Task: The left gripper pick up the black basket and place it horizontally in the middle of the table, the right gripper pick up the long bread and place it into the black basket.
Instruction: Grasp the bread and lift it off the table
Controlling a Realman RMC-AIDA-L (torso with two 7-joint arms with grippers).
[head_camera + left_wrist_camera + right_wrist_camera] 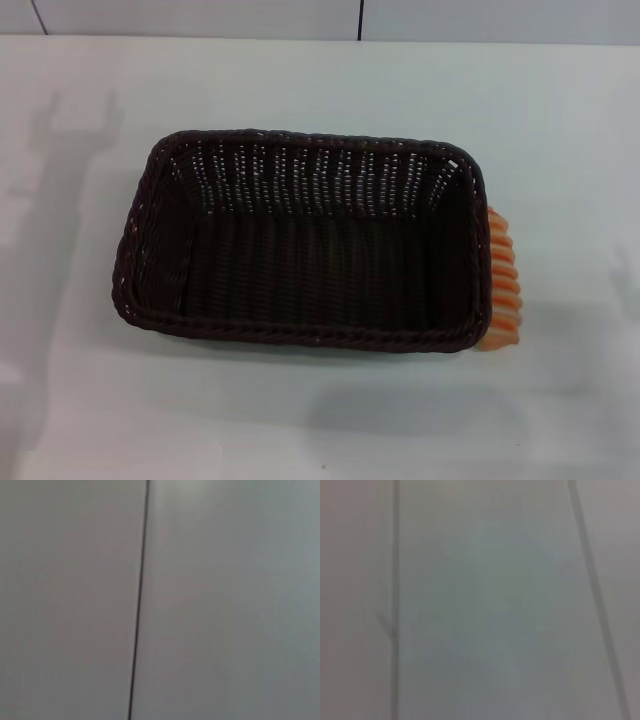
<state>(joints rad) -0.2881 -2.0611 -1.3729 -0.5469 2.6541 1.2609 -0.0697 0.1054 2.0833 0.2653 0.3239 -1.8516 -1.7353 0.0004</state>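
Basket and bread alone on the white counter, the right pincer out of sight.

Black basket (300, 240) sits upright near the middle of the counter (320, 420), long side running left to right, slightly skewed, its woven inside holding nothing. Long bread (503, 285), striped orange and cream, lies on the counter just outside the basket's right end, pressed up against or just beside the wall, partly hidden behind the rim. Head view shows no arm, only soft shadows on the counter at the far left and in front of the basket. Both wrist views show plain pale panels crossed by thin dark seams (139, 600), and the left pincer is wide open, holding nothing, but I cannot tell how far the right pincer is open, or whether it holds anything.
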